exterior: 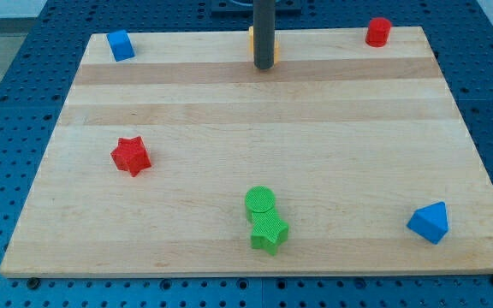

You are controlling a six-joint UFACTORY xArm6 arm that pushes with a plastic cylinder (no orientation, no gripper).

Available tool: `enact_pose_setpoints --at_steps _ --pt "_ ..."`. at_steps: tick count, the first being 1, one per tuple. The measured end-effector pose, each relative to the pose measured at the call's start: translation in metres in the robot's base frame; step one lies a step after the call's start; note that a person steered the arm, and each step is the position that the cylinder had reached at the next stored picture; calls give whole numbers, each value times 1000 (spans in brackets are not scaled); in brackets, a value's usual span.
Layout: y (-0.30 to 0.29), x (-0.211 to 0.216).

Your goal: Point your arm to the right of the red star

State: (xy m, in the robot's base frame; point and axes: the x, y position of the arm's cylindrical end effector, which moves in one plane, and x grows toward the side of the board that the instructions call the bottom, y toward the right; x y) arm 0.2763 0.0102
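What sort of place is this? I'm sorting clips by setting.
Most likely a robotics lab bench. A wooden board lies on a blue perforated table, small coloured blocks such as the red star are scattered on it, and my tip sits near the view's top.

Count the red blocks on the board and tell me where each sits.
2. The red star lies at the view's left, mid-height; a red cylinder stands at the top right corner. My tip hides part of an orange block, nothing red.
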Motion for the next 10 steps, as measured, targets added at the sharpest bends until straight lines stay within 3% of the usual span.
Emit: enact_pose_setpoints --at_steps 2,5,6,8,10 --pt "2 35" --pt "1 45" --pt "-3 79" --pt "-9 199" --pt "-46 202"
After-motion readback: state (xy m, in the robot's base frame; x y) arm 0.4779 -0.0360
